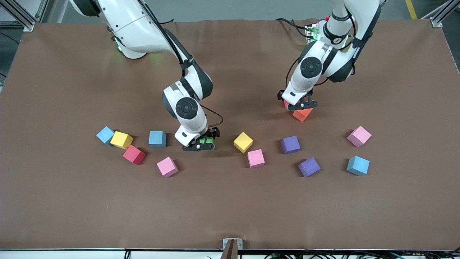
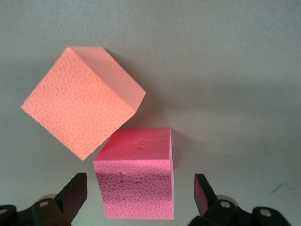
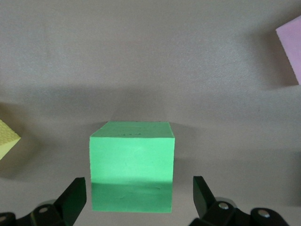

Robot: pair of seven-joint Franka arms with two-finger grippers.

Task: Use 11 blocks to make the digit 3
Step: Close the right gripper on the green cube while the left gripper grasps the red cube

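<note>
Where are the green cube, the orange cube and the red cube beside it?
green cube (image 3: 131, 165), right wrist view, front face, between the open right gripper's fingers.
orange cube (image 2: 77, 110), left wrist view, textured side face.
red cube (image 2: 136, 188), left wrist view, front face.

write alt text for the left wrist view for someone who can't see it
The open left gripper has its two black fingers either side of a red cube on the brown table. An orange cube, turned at an angle, sits touching the red one.
</note>
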